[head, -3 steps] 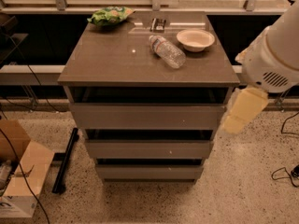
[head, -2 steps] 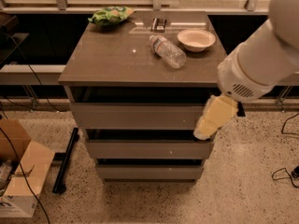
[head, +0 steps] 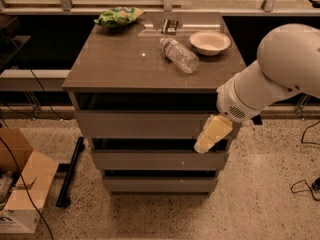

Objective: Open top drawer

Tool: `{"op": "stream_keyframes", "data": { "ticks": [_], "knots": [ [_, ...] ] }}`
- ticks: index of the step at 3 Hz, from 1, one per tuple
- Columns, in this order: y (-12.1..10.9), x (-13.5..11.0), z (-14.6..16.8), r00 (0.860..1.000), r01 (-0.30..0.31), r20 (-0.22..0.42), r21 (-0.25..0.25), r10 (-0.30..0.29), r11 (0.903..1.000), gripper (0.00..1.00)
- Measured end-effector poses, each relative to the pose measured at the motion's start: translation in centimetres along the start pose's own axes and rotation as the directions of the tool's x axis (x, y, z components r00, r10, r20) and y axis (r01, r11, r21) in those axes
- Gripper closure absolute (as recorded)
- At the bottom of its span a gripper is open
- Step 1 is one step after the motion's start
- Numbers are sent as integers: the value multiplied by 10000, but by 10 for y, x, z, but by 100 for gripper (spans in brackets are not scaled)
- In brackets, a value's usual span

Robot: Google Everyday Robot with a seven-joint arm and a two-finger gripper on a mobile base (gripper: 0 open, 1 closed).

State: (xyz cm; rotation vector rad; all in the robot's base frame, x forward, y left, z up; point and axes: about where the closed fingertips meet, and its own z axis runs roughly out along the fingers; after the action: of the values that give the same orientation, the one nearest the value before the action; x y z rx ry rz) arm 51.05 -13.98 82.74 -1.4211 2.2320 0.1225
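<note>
Three grey drawers stack under the countertop [head: 125, 64]; the top drawer [head: 145, 124] is the widest and sits directly beneath it. The cream gripper [head: 212, 133] hangs before that drawer's right end, its tip at the seam above the middle drawer [head: 159, 160]. It is open; whether it is touching cannot be told. One second ago it hung off the cabinet's right side; it has since swung left. On the countertop a bottle [head: 180, 55] lies flat, with a bowl [head: 210, 42] at its 2 o'clock and a green bag [head: 119, 17] at its 10 o'clock.
</note>
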Motion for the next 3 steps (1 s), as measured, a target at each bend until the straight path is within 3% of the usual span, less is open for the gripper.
{"op": "stream_keyframes", "data": {
  "ticks": [1,2,3],
  "knots": [
    [0,2,5,10000,-36,-2,-74,36,10000,0],
    [3,7,32,9986,-510,-162,115,511,9986,0],
    [1,5,69,9920,-1227,344,310,1216,9920,0]
  ]
}}
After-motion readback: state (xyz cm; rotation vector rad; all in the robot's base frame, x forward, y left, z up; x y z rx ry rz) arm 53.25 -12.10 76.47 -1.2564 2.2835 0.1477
